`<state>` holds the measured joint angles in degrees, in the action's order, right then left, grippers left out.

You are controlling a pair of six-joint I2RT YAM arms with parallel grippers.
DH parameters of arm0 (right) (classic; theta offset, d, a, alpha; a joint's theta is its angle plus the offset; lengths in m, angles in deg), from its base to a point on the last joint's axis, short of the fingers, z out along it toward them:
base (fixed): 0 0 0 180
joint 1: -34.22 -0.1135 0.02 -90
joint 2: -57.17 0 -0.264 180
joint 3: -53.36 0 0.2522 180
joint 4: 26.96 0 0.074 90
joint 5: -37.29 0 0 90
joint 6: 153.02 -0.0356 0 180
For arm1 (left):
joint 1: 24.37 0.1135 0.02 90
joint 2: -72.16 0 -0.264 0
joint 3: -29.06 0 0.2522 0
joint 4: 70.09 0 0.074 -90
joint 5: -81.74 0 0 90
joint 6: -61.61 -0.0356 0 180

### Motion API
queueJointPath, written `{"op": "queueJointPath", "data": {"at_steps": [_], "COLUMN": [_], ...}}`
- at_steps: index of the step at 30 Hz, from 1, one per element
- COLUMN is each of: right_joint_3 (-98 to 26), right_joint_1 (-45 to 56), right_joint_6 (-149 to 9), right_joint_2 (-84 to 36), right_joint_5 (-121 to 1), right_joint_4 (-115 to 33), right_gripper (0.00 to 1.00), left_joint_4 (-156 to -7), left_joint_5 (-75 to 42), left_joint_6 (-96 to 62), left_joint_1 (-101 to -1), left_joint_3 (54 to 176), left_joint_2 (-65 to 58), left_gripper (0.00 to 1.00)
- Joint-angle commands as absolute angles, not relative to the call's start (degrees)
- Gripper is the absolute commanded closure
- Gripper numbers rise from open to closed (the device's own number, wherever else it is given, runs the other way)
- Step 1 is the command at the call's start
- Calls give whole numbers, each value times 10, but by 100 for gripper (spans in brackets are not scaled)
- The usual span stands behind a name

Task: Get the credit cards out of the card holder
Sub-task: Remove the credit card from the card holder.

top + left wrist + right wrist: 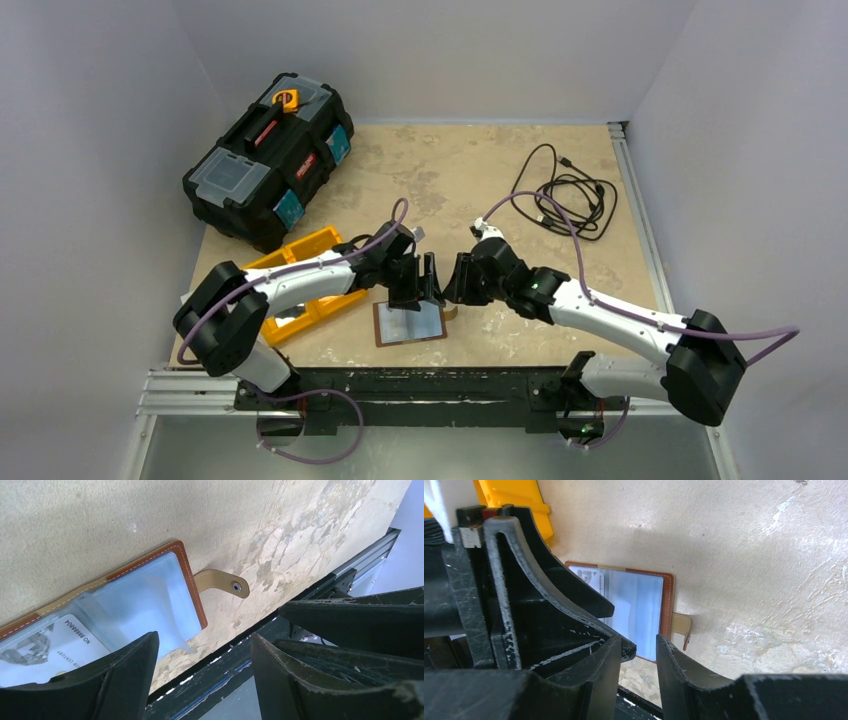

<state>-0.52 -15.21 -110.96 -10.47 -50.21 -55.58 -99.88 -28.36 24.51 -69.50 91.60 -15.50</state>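
Two hands, the left hand (428, 290) and the right hand (455, 290), meet just above the holder (409, 323), which lies open on the surface (480, 180).

Left view: the left hand (202, 645) is wide open and empty. A card (55, 645) sits in the holder (140, 600).

Right view: the right hand (642, 647) is open a little and empty.

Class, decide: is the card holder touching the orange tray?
Apart. The right wrist view shows bare table between the card holder and the orange tray.
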Motion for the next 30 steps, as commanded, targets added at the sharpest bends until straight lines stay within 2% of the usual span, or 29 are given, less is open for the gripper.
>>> {"op": "queueJointPath", "data": {"at_steps": [1, 4, 10, 15, 23, 30], "right_joint_3": [-11, -12, -21, -34, -70, -68], "right_joint_1": [-151, -151, -153, -174, -214, -216], "right_joint_6": [-1116, -1115, -1106, -1115, -1133, -1146], "right_joint_2": [-98, -101, -124, -160, -248, -318], "right_joint_5": [-491, -500, -523, -555, -596, -637], "right_joint_4": [-554, -550, -522, -482, -416, -353], "right_gripper": [67, 66, 64, 66, 68, 71], "left_joint_4": [-992, -1006, -1104, -1153, -1150, -1126], "left_joint_5": [-299, -293, -225, -176, -154, -150], "left_joint_6": [234, 225, 221, 220, 223, 229], "left_joint_1": [-698, -697, -678, -649, -634, -627], "left_joint_3": [953, 961, 962, 908, 842, 818], "left_joint_2": [-110, -91, -47, 8, 31, 9], "left_gripper": [31, 28, 29, 40, 69, 83]}}
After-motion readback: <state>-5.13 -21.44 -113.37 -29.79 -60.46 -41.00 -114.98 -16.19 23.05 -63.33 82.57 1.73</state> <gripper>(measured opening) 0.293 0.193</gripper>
